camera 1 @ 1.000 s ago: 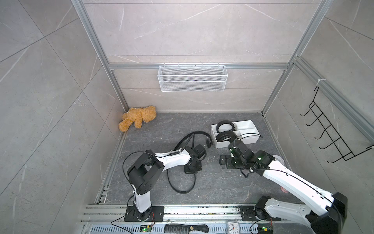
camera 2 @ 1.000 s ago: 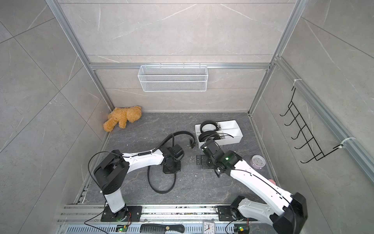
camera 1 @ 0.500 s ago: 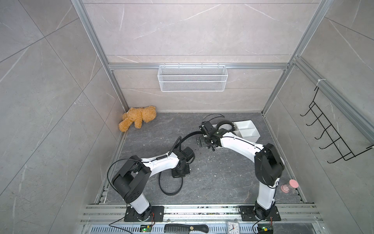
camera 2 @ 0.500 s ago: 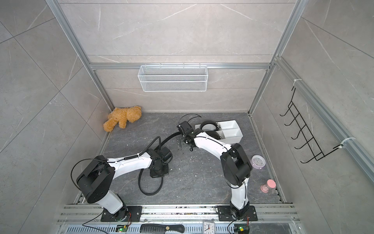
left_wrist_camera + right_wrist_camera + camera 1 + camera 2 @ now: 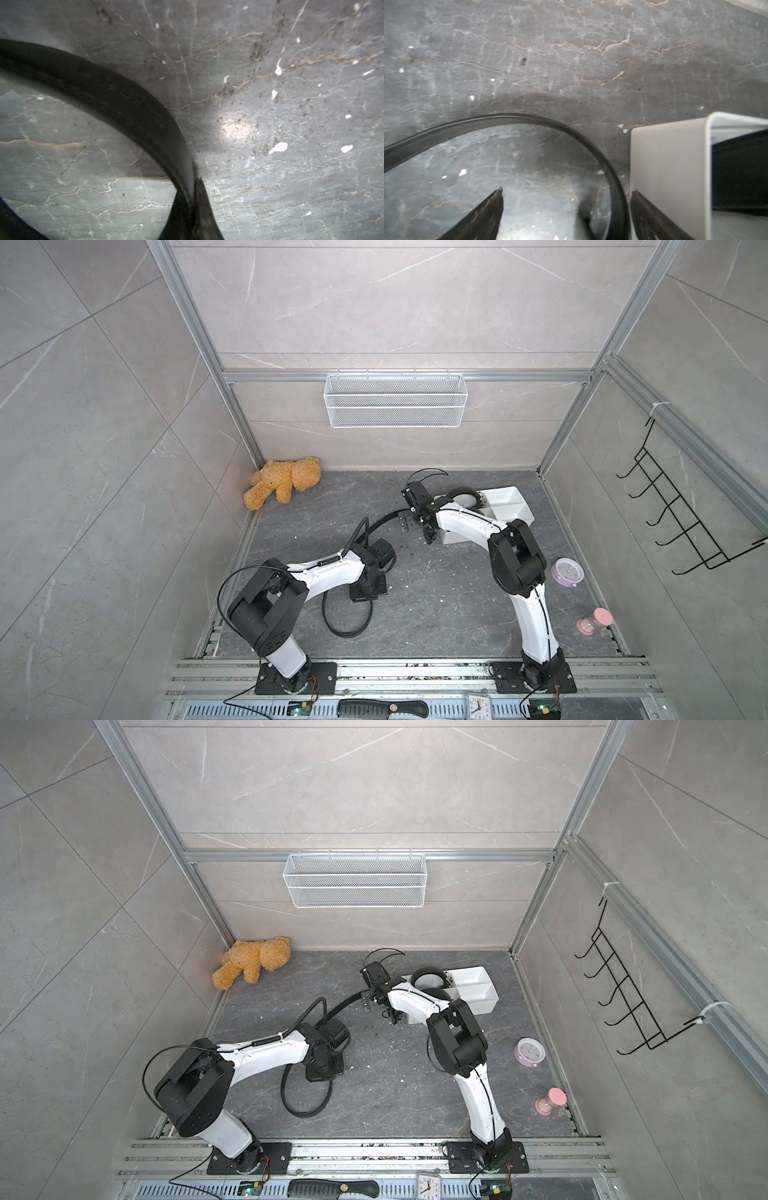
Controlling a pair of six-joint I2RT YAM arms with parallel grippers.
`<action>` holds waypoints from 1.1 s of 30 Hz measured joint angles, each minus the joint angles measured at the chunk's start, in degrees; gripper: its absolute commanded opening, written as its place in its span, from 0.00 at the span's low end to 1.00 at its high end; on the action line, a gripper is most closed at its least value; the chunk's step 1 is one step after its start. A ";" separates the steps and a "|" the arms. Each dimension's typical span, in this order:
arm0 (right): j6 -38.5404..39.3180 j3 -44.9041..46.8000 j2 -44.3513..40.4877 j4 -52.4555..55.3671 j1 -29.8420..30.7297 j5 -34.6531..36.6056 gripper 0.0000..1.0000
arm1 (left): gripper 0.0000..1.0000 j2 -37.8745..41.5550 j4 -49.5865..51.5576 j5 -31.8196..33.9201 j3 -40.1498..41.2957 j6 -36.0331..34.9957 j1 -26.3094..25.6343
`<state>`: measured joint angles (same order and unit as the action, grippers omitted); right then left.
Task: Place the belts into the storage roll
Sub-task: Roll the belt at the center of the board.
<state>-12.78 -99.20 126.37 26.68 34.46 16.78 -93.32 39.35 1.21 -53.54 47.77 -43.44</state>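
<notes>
One loose black strap belt: pinched by the closed left gripper
Right gripper: spread open astride that strap, beside white divided plastic tray

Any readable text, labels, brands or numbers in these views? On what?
None reads clearly.
White square clock: dial numerals, too small to read.
Lilac round alarm clock: dial too small to read.
No other lettering visible.
</notes>
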 measured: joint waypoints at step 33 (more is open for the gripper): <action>-7.48 31.36 -20.44 8.20 4.55 -5.75 0.00 | 0.00 -13.33 1.99 -6.43 -15.34 -7.37 12.87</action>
<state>-20.25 -67.83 105.93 34.87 39.00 11.03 -106.65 41.34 -5.21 -68.88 40.40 -30.57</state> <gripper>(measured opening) 0.078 0.062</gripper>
